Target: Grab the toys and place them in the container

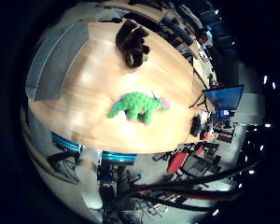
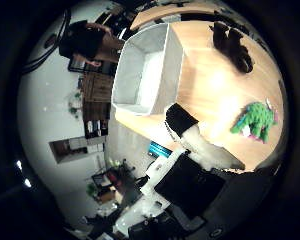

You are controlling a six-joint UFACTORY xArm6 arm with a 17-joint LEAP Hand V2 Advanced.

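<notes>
Green plush dinosaur toy (image 1: pixel 139 106) lies on the wooden table (image 1: pixel 88 79), dark brown plush toy (image 1: pixel 132 43) apart from it, white fabric container (image 2: pixel 145 70) empty at table's edge. Hand (image 2: pixel 190 165) high above, fingers' state unclear. Descend centred over dinosaur's body, then close.

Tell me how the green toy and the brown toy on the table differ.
Colour: the green toy is bright green with pink and blue trim, while the brown toy is dark brown all over.
Place: the brown toy lies nearer the grey container; the green toy lies farther from it, toward the table's near edge.
Shape: the green toy reads clearly as a four-legged animal; the brown toy is a dark lump whose form I cannot make out.
Both are soft toys lying on the wooden table, outside the container.
</notes>
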